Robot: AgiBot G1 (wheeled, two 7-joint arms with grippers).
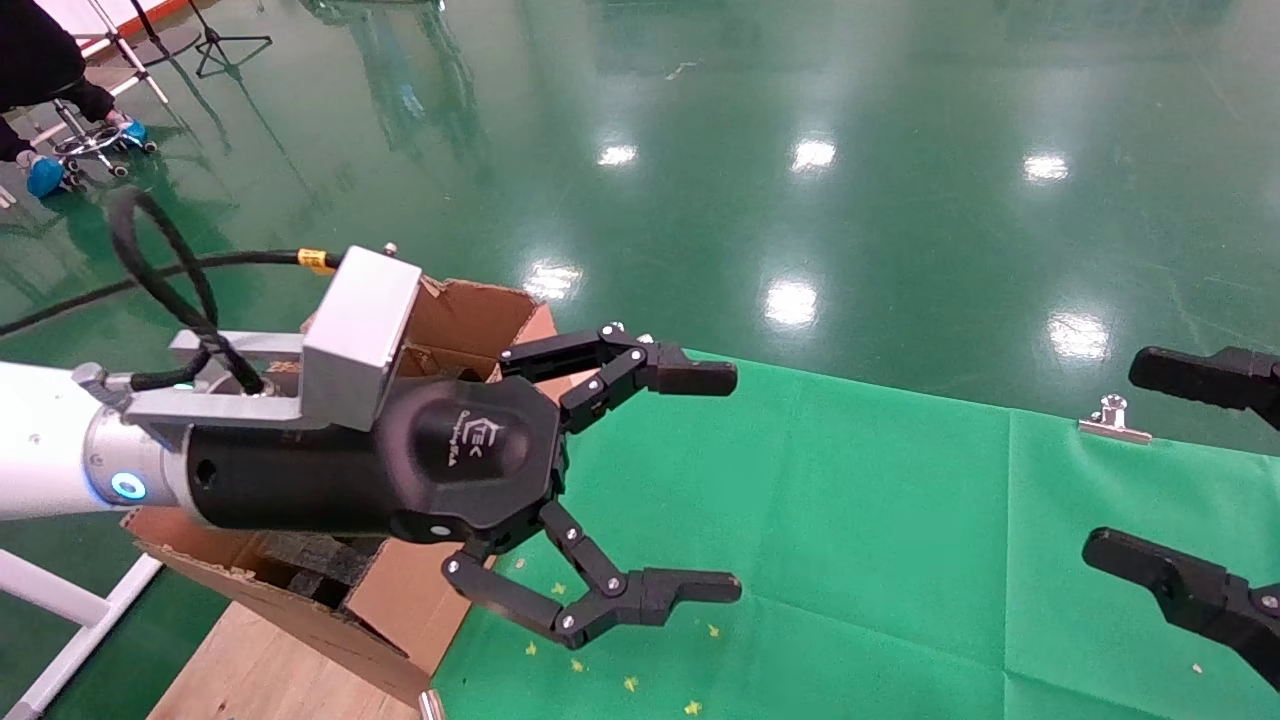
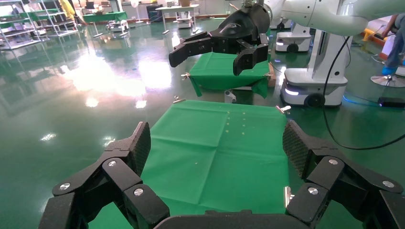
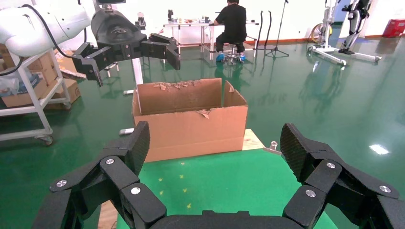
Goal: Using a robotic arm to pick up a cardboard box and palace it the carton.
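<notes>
The white robotic arm's black left gripper (image 1: 705, 480) hangs empty at centre frame, jaws wide, beside the large tan corrugated carton (image 3: 191, 119) at left. The small cardboard box is nowhere visible (possibly already inside). The right gripper (image 1: 1180, 470), also spread wide, idles at right; next, locate the box.

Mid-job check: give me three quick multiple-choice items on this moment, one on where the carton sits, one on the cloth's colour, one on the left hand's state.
1. Where is the carton?
A. on the floor
B. beside the cloth's edge, on the robot's left
C. in the right hand

2. What colour is the cloth?
A. green
B. blue
C. grey

3. What state is the left hand in?
A. shut on the carton
B. shut on nothing
C. open, holding nothing

Answers:
1 B: the head view shows it at the cloth's left edge.
2 A: green in every view.
3 C: fingers spread, nothing between them.
</notes>
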